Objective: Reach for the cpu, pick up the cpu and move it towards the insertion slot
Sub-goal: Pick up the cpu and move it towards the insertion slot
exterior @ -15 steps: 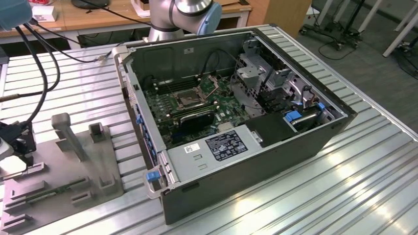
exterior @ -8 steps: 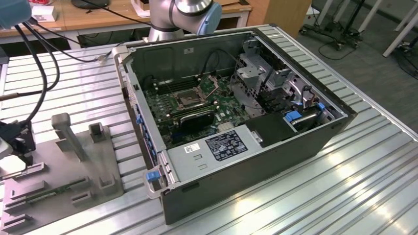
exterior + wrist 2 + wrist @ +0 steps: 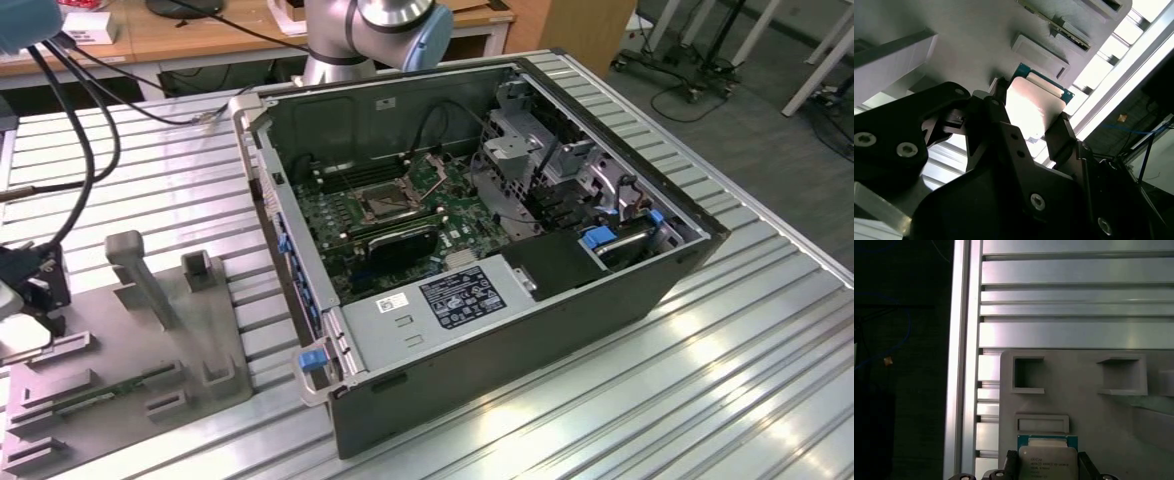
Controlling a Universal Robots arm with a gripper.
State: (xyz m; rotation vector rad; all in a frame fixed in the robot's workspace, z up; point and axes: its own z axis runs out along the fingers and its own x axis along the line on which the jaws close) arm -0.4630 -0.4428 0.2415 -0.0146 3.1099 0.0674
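Open computer case (image 3: 534, 320) on slatted metal table (image 3: 747, 400), grey recessed tray (image 3: 100, 325) beside it, wooden desk (image 3: 174, 35) behind

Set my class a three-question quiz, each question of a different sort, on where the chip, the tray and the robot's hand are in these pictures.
1. Multiple choice: in the first wrist view, the chip is over A) the grey tray, B) a wooden desk, C) a keyboard.
2. True or false: in the exterior view, the socket sits inside the open computer case.
3. Fill in: in the second wrist view, the hand is nearest the ____.
Key: 1 A; 2 true; 3 chip.
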